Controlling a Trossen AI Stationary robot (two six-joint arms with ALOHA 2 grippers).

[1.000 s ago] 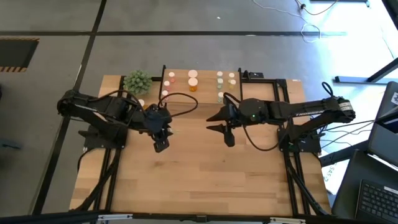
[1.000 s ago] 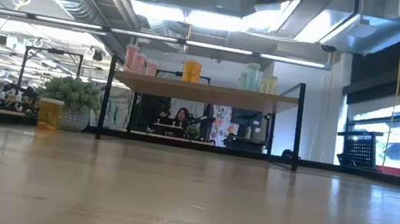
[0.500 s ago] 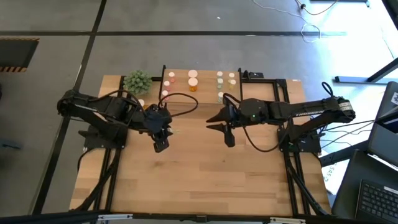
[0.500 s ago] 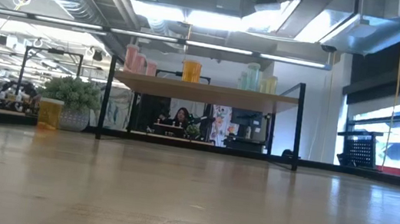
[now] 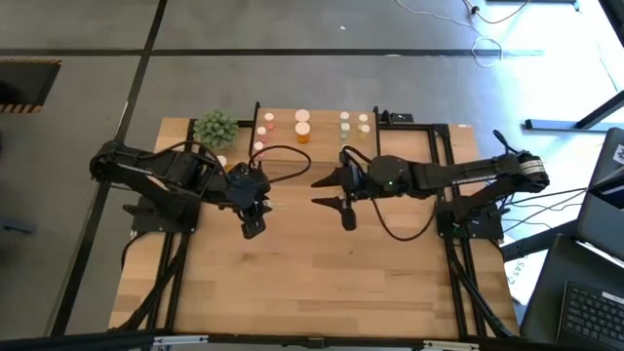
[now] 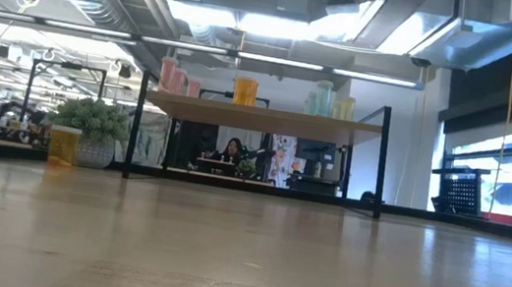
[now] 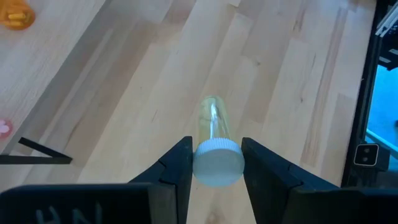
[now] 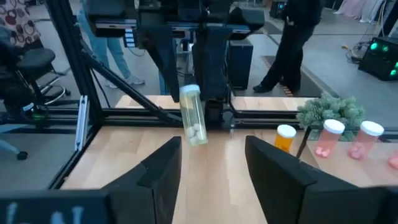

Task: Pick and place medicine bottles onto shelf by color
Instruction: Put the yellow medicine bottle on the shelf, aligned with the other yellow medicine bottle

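Left wrist view: left tool (image 7: pixel 214 163) clamped around pale bottle (image 7: pixel 215 146), its base visible.

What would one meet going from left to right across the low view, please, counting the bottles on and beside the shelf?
Orange bottle on the table → potted plant → pink bottles on the shelf → orange bottle on the shelf → pale green bottles on the shelf.
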